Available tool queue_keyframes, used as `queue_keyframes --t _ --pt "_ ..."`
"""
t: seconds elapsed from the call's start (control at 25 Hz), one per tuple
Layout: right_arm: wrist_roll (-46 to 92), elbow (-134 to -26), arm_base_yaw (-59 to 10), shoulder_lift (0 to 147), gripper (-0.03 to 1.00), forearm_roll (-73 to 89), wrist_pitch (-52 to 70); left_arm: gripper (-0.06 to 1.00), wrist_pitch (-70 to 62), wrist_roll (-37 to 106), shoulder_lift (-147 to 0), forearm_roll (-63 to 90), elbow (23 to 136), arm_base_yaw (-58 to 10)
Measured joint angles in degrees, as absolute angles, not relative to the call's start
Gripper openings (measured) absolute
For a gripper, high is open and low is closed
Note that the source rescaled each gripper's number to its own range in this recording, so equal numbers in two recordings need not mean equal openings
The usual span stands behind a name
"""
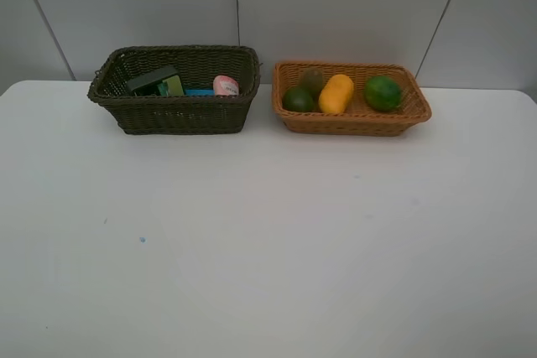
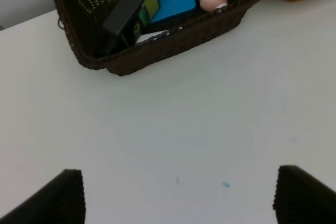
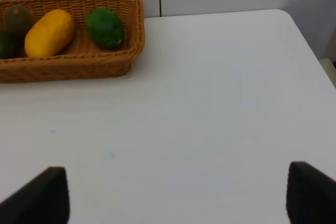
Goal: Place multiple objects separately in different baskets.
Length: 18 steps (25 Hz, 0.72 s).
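Both grippers, left gripper [image 2: 178, 195] and right gripper [image 3: 178, 195], hang over bare white table [image 1: 268, 241], fingers spread wide, holding nothing. Dark basket [image 1: 176, 115] holds black and green box [image 1: 155, 83], blue eraser [image 2: 174, 3], pink spray bottle [image 1: 226, 85]. Just beside it, tan basket [image 1: 352, 121] holds mango [image 1: 336, 94], kiwi [image 1: 312, 80], two green fruits [image 1: 382, 92].

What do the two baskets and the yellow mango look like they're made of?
Dark olive-brown woven basket and light orange-tan woven basket: wicker or plastic rattan, going by the visible weave; which one is unclear. Yellow mango: smooth, even, matte skin, possibly a plastic replica.
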<state>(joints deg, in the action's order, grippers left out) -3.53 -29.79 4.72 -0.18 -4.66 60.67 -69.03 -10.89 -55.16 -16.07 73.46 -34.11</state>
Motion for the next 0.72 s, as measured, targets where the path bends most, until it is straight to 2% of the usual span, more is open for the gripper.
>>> queue_keyframes --t 0.4,0.72 --pt "-3.53 -29.79 4.72 -0.18 1.0 -4.66 60.67 0.91 -69.03 -10.89 -28.59 -16.18 62.13 -29.51" --pt "-3.53 -29.79 4.72 -0.18 1.0 -4.66 60.67 0.91 -69.03 -10.89 -14.75 -21.69 54.73 -26.73"
